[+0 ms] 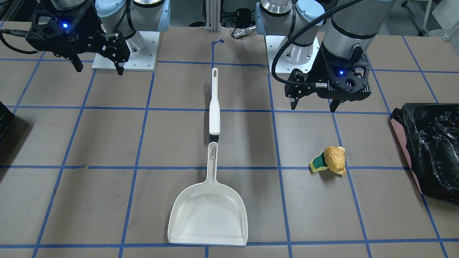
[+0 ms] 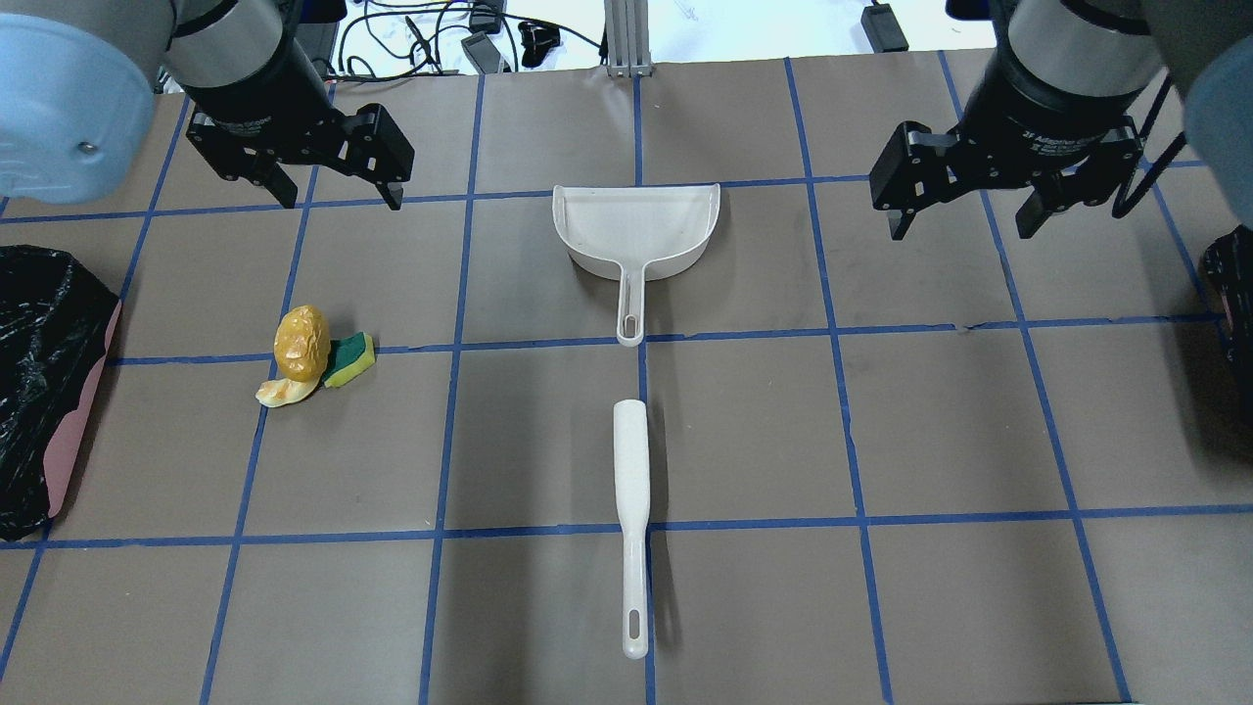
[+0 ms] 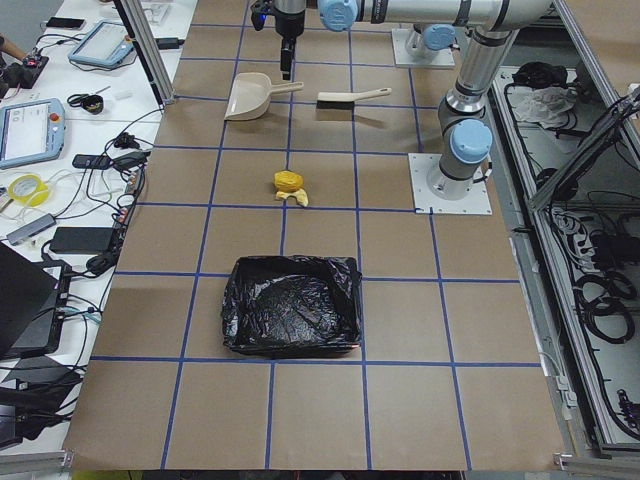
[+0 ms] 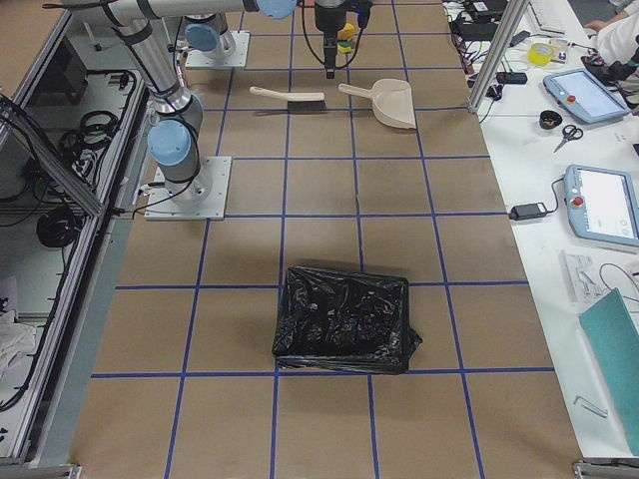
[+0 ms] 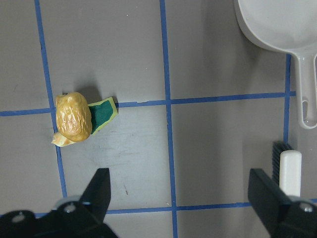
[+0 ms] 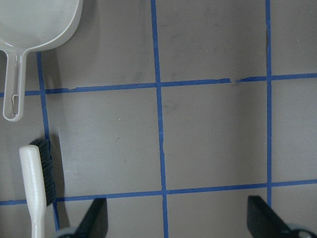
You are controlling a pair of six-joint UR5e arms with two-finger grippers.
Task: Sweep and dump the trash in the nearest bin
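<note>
Facing the robot, a white plastic dustpan (image 1: pixel 208 215) and a white-handled brush with black bristles (image 1: pixel 214 107) lie in one line along the middle tape stripe of the brown paper surface with a blue tape grid (image 1: pixel 107 136). The bristles are close to the tip of the pan's handle. The left jaws and the right jaws hang above the surface, both spread wide and holding nothing.

From overhead, a crumpled orange-yellow lump (image 2: pixel 301 343) touches a green-and-yellow sponge scrap (image 2: pixel 349 359) on the robot's left. Both lie between the dustpan and the pink-sided bin lined with a shiny black bag (image 2: pixel 39 372), which stands at the surface's left edge.

The left-end view shows the bin nearest, the trash beyond it, and the tools farther still.

Each wrist view shows fingers far apart with bare surface between them.
</note>
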